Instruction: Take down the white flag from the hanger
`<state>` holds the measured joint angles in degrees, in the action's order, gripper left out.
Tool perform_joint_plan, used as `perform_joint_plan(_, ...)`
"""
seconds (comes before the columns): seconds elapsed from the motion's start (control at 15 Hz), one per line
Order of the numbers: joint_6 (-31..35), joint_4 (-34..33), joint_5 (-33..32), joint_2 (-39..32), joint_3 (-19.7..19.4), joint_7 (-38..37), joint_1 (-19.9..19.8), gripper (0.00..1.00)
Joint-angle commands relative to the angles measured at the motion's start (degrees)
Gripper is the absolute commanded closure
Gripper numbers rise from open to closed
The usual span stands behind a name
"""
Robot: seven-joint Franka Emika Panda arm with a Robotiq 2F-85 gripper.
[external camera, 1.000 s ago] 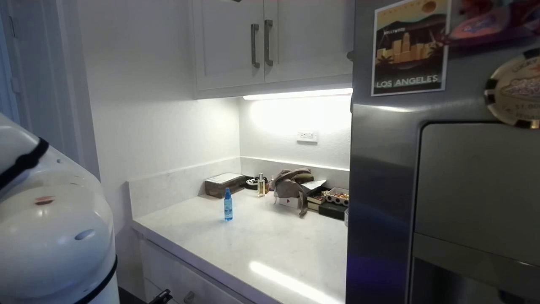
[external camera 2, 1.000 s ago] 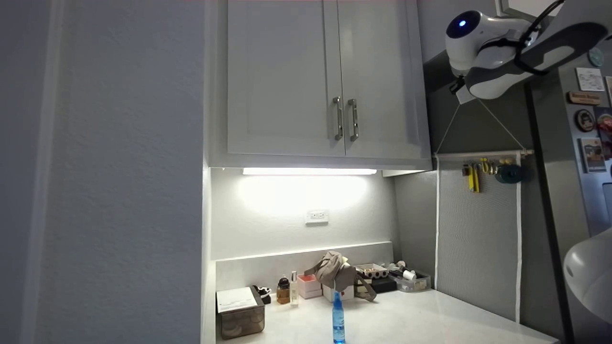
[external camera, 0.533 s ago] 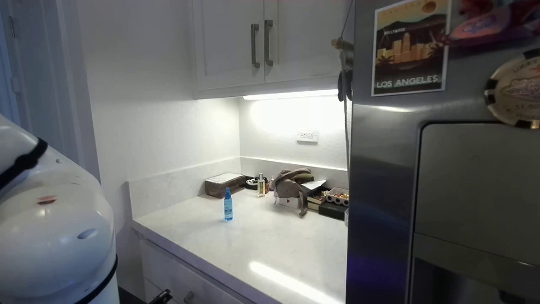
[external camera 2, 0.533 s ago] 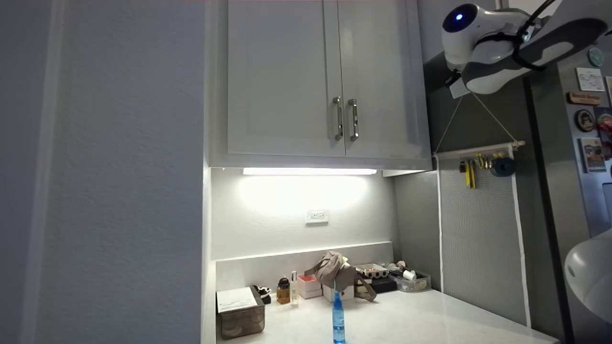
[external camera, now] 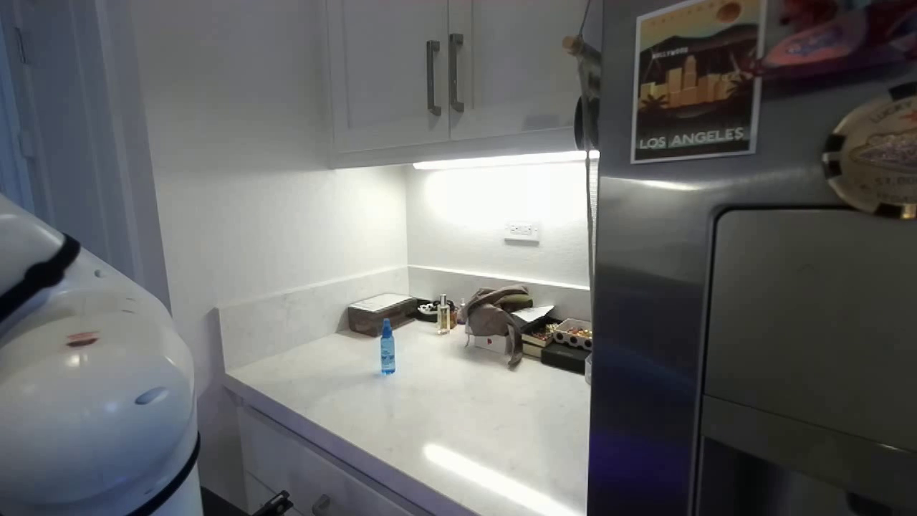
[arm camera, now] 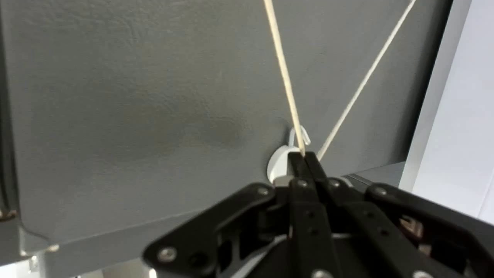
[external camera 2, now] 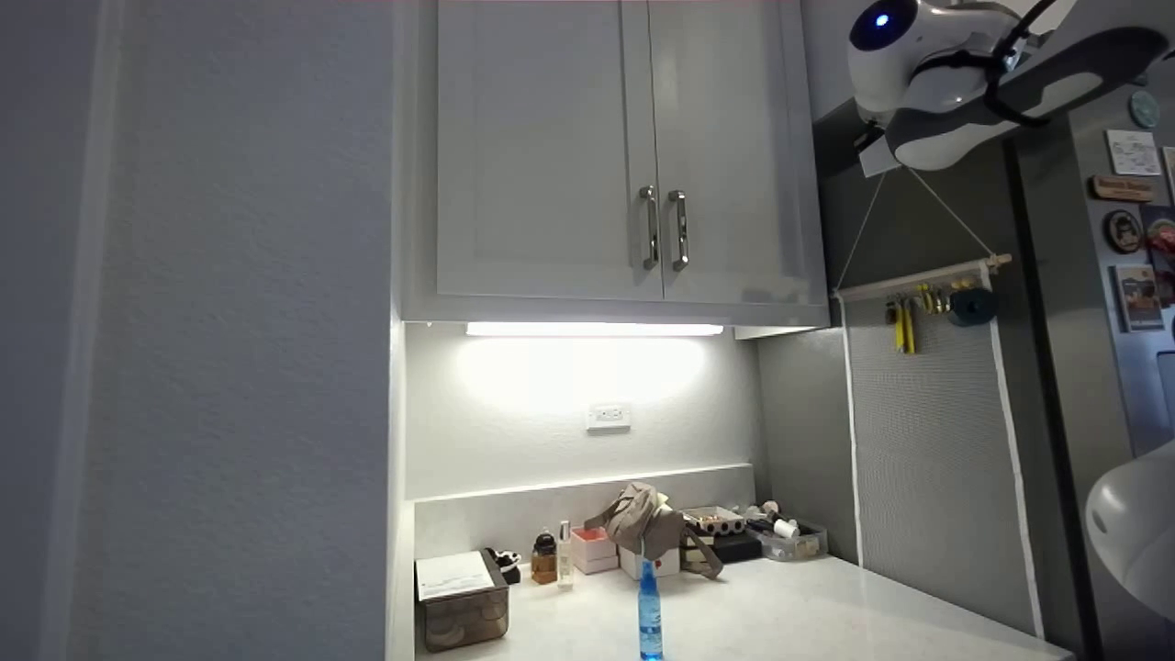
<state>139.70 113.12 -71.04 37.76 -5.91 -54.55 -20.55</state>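
The gripper (arm camera: pixel 304 155) had its two fingers (arm camera: pixel 297 166) pressed together, pinching the cord (arm camera: pixel 284 71); beyond, plain only in the wrist view, was one white hook (arm camera: pixel 278 164). Below, the white flag (external camera 2: pixel 927 441) hung at the right; in an exterior view only its edge showed beside the refrigerator (external camera: pixel 648 358). Far across the counter (external camera: pixel 444 401), one dotted tray (external camera: pixel 573 342) held colourful bits (external camera: pixel 576 331).

The white, mottled counter (external camera: pixel 337 401) carries a slender, translucent blue bottle (external camera: pixel 387 352), upright and apart from the rest. Farther back, left to right in an exterior view, sit a smoky-brown see-through box (external camera 2: pixel 466 621), an amber black-capped bottle (external camera 2: pixel 543 565), a slim clear bottle (external camera 2: pixel 565 562), a pale pink box (external camera 2: pixel 598 556), a white box (external camera 2: pixel 667 561) under draped taupe cloth (external camera 2: pixel 633 521), a flat black box (external camera 2: pixel 739 550) and a clear plastic tray (external camera 2: pixel 797 552).
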Motion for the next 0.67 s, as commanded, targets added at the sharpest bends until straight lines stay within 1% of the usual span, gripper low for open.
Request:
perform_joint_plan(0.0,-1.77,-2.47,-1.02,-1.03,-0.02,-1.33,1.6,1.0)
perform_joint_plan(0.2,-1.86,-2.12,1.81,-1.08,-0.48,0.72,3.97,1.0)
perform_joint_plan(0.33,-1.98,-1.94,5.66,-1.41,-0.94,2.94,6.32,1.0)
perform_joint_plan(0.47,-2.37,-1.97,10.97,-1.82,-1.24,6.12,8.63,1.0)
perform_joint_plan(0.6,-2.58,-1.64,16.13,-1.79,-1.06,9.62,10.0,1.0)
